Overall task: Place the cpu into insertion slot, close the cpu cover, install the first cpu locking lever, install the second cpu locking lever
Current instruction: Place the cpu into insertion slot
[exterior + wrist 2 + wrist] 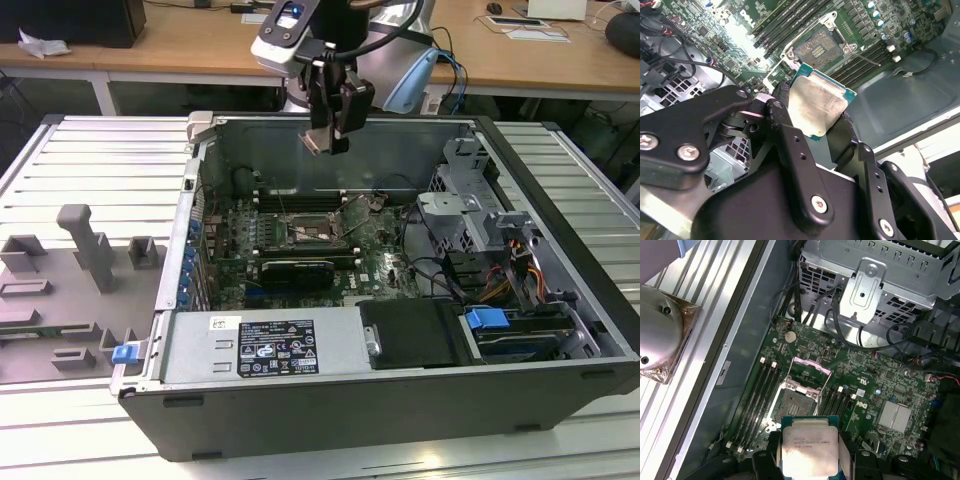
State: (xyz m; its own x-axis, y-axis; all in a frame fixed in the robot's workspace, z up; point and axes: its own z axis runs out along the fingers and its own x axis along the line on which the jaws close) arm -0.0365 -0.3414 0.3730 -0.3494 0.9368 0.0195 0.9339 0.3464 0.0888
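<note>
In the exterior view, an open computer case (330, 400) lay on a grey slatted bench (90, 160), taking up the centre and right of the frame. The end effector (325, 135) hung at upper centre, well above the motherboard (240, 230), pinching the cpu (316, 143) by its edges. The empty socket (315, 232) sat below it, at the middle of the frame.

In the second wrist view, two black fingers (782, 100) were pressed against opposite sides of the chip, whose dull metal top faced the camera at a tilt. The socket (820, 47) showed beyond the chip, bare and apart from it.

In the first wrist view, the chip (809, 440) was clamped in the end effector (810, 456), near the socket (791, 402) but not over it. The cpu cover (812, 366) stood raised on the socket's far side.

The likely hazards: the grip held only thin edges, so the chip could slip or twist. If it met the socket tilted, off-centre or turned the wrong way, it could sit crooked and probably bend the contact pins. A corner could also catch the raised cover.
</note>
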